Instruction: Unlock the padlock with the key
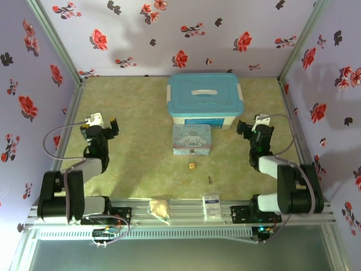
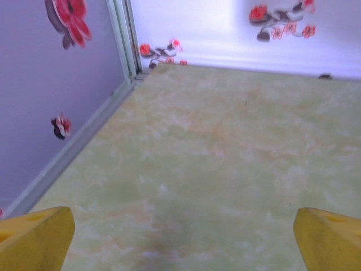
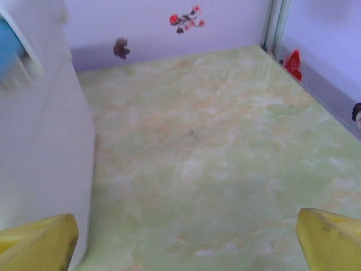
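A tiny brass-gold padlock (image 1: 192, 165) lies on the green table just in front of the cartoon tin (image 1: 192, 139). A very small dark key (image 1: 210, 180) lies a little right of the padlock and nearer the front. My left gripper (image 1: 103, 125) hovers at the table's left side, open and empty, far from both. My right gripper (image 1: 252, 125) is at the right side, likewise open and empty. In the left wrist view my yellow fingertips (image 2: 35, 237) stand wide apart over bare table. The right wrist view shows yellow fingertips (image 3: 39, 243) apart beside the white box wall (image 3: 42, 141).
A white storage box with a blue lid (image 1: 204, 99) stands behind the tin at the back centre. On the front rail rest a small plastic bag (image 1: 159, 208) and a white packet (image 1: 211, 204). Flowered walls (image 1: 34, 101) enclose the table on three sides.
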Robot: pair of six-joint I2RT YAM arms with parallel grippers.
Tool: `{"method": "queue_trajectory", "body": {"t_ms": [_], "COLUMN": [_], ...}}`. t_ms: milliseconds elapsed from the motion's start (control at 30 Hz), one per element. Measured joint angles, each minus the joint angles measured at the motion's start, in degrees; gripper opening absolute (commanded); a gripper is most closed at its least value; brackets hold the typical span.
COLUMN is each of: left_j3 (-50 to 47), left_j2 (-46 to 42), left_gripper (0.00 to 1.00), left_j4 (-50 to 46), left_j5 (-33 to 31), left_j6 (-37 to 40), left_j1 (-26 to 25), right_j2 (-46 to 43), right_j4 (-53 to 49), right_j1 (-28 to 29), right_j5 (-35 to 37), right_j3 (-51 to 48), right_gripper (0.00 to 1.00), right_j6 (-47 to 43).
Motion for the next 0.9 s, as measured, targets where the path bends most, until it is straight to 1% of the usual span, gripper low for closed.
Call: {"method": "queue_trajectory", "body": {"t_ms": [100, 200, 300, 400, 500, 567, 700, 900], "left_j3": [2.8, 3.9, 3.8, 3.1, 3.3, 4.0, 5.2, 6.1], "left_j2": [-4.5, -9.4, -13.7, -16.8, -17.5, -17.1, -16.8, -15.5], "left_gripper": [1.0, 1.0, 1.0, 1.0, 1.0, 1.0, 1.0, 1.0], "left_j4": [-6.0, -11.6, -15.2, -17.0, -21.3, -25.5, -31.2, -33.3], "left_j5": [0.5, 2.7, 7.1, 12.8, 19.8, 23.0, 27.1, 28.8], "left_j6": [-2.7, -9.2, -16.2, -22.1, -27.5, -29.4, -31.5, -34.5], "left_j1": [0.0, 0.0, 0.2, 0.3, -0.4, -2.8, -11.0, -21.2], "right_j2": [-6.1, -11.8, -17.6, -22.6, -25.3, -26.4, -30.0, -33.8], "right_j4": [-7.0, -12.7, -18.6, -24.4, -30.6, -36.2, -47.2, -56.7], "right_j1": [0.0, 0.0, 0.1, 0.1, 0.4, 1.9, 8.5, 20.1], "right_j5": [0.0, -0.9, -3.7, -9.1, -14.4, -15.9, -16.1, -14.0], "right_j3": [2.5, 3.0, 3.0, 3.0, 3.0, 3.2, 3.2, 3.1], "right_gripper": [0.99, 0.99, 0.99, 0.99, 0.99, 0.99, 0.98, 0.9], "right_j6": [2.5, 7.3, 13.3, 18.2, 21.4, 22.2, 23.4, 26.3]}}
